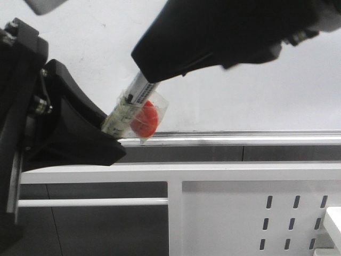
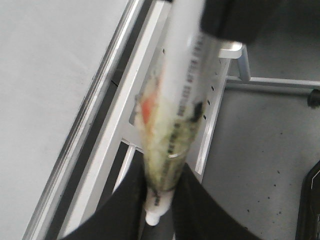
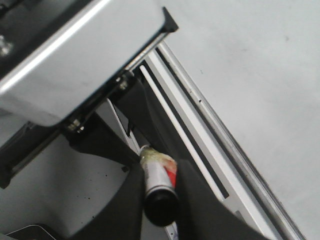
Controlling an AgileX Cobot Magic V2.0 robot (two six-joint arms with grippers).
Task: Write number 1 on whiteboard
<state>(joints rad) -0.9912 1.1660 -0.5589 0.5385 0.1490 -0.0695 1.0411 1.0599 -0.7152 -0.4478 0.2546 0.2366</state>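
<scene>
Marker clamped by both left gripper and right gripper before blank whiteboard; risked dropping during uncapping.

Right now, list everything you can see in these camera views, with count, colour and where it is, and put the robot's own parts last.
Whiteboard: one, white, behind the arms; no stroke visible on it.
Tray rail: one, silver, along the whiteboard's lower edge.
Frame: one, white metal with slotted holes, below the rail.
Marker: one, white barrel with black print, tilted, held between the two grippers.
Wrap: one, clear yellowish film with a red patch, around the marker's lower part.
Left gripper: one, black, shut on the marker's lower end.
Right gripper: one, black, shut on the marker's upper end.
</scene>
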